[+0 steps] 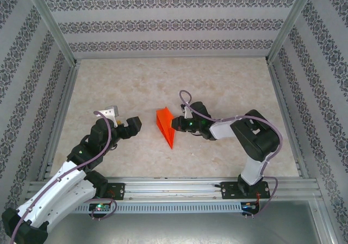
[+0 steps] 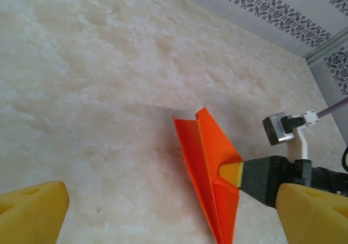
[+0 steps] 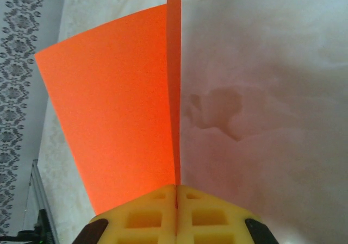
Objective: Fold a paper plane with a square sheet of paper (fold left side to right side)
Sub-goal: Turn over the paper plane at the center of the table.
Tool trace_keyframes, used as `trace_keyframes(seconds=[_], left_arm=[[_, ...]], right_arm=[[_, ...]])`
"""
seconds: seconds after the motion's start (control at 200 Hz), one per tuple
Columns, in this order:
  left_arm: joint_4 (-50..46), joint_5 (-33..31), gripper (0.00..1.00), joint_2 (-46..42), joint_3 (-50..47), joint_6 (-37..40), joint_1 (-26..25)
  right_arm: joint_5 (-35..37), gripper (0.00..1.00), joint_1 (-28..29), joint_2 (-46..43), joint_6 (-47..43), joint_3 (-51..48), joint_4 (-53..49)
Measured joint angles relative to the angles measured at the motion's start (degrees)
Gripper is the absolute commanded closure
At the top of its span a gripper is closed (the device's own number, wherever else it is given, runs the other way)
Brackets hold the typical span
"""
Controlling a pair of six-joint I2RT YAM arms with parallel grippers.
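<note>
— Start with the right hand [image 1: 173, 124]. What is it doing?

— Its pads are pressed together with the paper plane [image 1: 165, 125] caught between them. In the right wrist view the two yellow pads [image 3: 147, 217] meet along one seam, and the orange-red paper [image 3: 119, 119] rises straight out of that seam. A thin folded edge stands up the middle, and a broad flap spreads off to the left.

— And seen from the other side?

— The left wrist camera shows one yellow pad [image 2: 231, 173] of the right hand flat against the side of the plane [image 2: 209, 157], on its right edge about halfway along its length. The plane is a narrow dart with a centre crease, its point toward the bottom of that picture.

— Where does it sit overall?

— Near the middle of the pale marbled worktop [image 1: 217, 81], between the two arms, with its point aimed at the near edge. It throws a shadow to its left. I cannot tell whether its underside rests on the worktop or hangs just above it.

— The left hand?

— The left hand [image 1: 123, 125] has its fingers spread wide and holds nothing. Its yellow pads [image 2: 32, 211] frame the bottom corners of its own view. It is near the plane on the left, but apart from it.

— Beyond that?

— Patterned walls [image 1: 163, 24] enclose the worktop.
</note>
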Motion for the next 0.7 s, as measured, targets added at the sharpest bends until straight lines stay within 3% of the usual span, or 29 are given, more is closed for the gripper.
trace_keyframes(seconds=[0.18,0.699], left_arm=[[0.2,0.5,0.03,0.5,-0.8,-0.7,0.3],[0.4,2.1,0.03,2.4,-1.4,-1.0,0.3]], right_arm=[[0.0,0.97,0.0,4.7,0.0,-0.3,4.2],[0.2,0.78,-0.7,3.5,0.0,-2.2,6.9]])
